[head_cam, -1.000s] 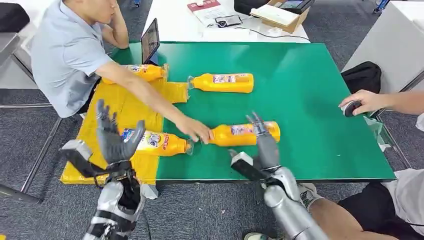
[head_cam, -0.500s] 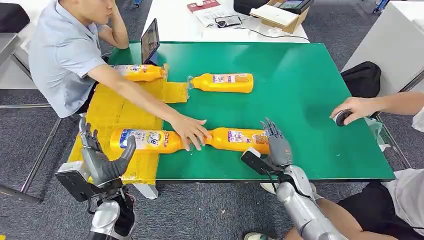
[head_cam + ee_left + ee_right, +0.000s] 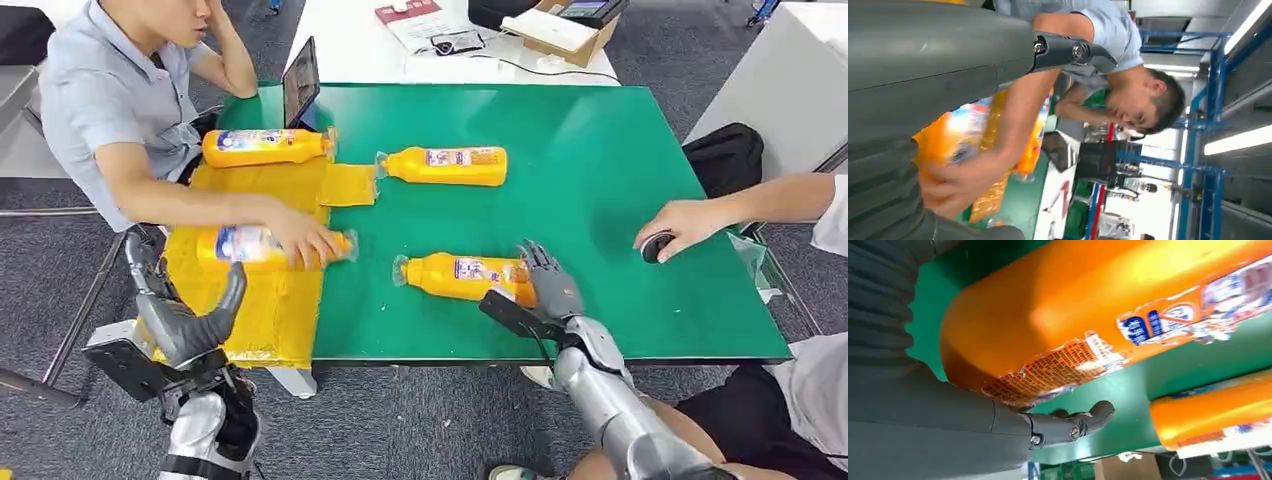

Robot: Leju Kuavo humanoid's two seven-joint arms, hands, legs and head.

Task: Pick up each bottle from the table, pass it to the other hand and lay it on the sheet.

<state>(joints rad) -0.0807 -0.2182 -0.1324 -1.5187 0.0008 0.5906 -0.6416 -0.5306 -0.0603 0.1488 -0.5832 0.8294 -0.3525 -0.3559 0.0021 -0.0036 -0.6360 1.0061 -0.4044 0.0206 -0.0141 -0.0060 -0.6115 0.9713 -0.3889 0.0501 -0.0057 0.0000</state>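
Observation:
Several orange bottles lie on their sides. One bottle (image 3: 462,277) (image 3: 1073,305) rests on the green table (image 3: 600,170) near the front edge; my right hand (image 3: 548,286) (image 3: 948,405) touches its base end with fingers spread, not closed around it. A second bottle (image 3: 446,165) (image 3: 1213,410) lies further back on the green. Two more lie on the yellow sheet (image 3: 260,310): one (image 3: 265,147) at the back, one (image 3: 250,246) (image 3: 965,127) under a person's hand (image 3: 305,240). My left hand (image 3: 180,318) (image 3: 923,75) hangs open and empty off the sheet's front left corner.
A seated person (image 3: 110,100) leans over the sheet from the left. Another person's hand (image 3: 685,222) at the right edge holds a small dark object (image 3: 655,246). A tablet (image 3: 300,80) stands at the table's back left. A white table (image 3: 400,45) with clutter stands behind.
The person slid one bottle left onto the sheet and pulled the arm back. The near bottle shifted left. My left hand sank lower and left; my right hand drew back to the bottle's base.

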